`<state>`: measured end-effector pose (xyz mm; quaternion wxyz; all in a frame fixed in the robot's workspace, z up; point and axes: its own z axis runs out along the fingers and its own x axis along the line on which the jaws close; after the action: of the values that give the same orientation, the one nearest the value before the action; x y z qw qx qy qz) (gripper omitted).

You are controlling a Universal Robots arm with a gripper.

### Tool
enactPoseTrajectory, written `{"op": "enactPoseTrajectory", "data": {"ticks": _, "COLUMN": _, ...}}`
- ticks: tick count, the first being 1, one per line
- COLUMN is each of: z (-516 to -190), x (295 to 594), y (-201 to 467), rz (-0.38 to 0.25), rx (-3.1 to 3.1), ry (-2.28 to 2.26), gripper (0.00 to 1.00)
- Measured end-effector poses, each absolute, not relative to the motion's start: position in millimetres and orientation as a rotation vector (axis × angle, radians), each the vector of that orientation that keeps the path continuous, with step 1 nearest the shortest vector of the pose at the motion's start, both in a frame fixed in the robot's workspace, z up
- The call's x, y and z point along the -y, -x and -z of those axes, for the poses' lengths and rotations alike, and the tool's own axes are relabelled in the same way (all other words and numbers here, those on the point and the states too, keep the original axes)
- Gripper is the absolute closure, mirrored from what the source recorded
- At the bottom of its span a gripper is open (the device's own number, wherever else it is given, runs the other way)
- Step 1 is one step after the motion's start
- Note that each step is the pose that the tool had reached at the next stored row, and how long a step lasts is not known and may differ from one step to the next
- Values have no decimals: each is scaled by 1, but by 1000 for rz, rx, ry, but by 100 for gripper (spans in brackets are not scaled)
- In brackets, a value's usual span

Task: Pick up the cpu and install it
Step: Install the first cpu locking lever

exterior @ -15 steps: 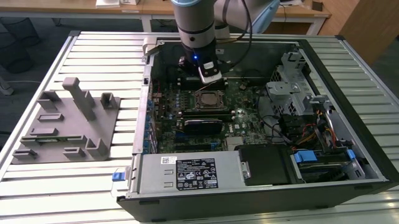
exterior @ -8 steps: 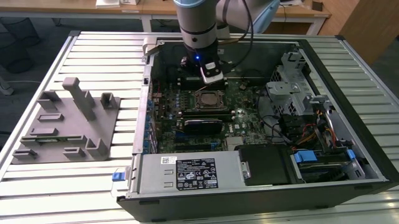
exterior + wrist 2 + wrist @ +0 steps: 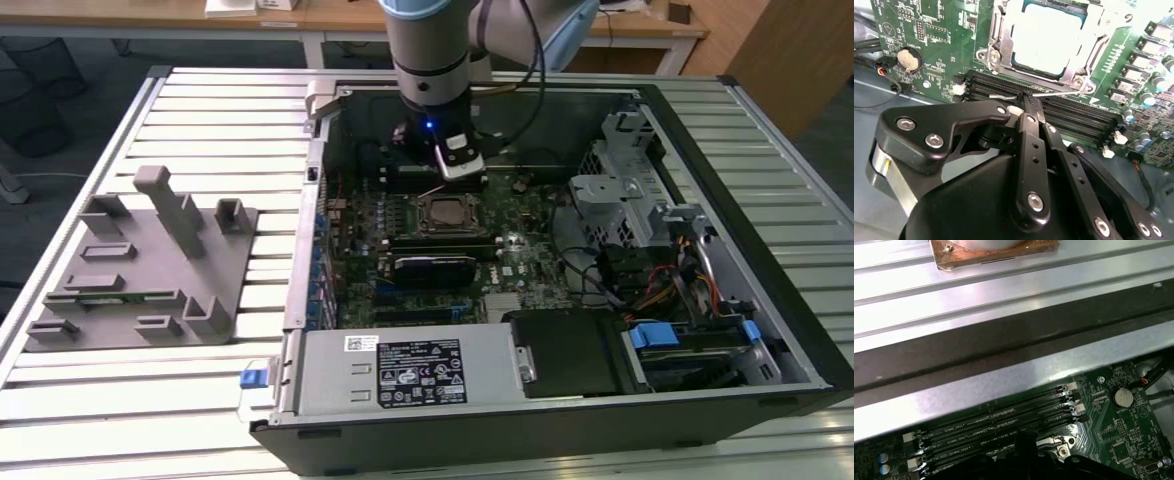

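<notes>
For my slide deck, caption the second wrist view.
Closed gripper over the memory slots, cpu sitting in the motherboard socket.

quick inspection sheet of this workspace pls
surface: slatted metal table, open computer case on it
job's things: cpu lies in the motherboard socket
clutter: grey holder block at the exterior view's left
grippers: pincer shut, tips over the memory slots beside the socket
cables: wire bundle inside the case, exterior view's right
surroundings: wooden desks behind the table
</notes>
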<state>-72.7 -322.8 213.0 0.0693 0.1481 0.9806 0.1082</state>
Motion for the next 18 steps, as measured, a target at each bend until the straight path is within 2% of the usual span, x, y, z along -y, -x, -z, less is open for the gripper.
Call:
{"op": "enactPoseTrajectory", "data": {"ticks": 5, "z": -212, "x": 320, "y": 72, "rz": -269, "rx": -2952, "ry": -441, "gripper": 89}}
{"op": "enactPoseTrajectory", "data": {"ticks": 18, "z": -210, "x": 320, "y": 71, "rz": -277, "rx": -2967, "ry": -362, "gripper": 89}}
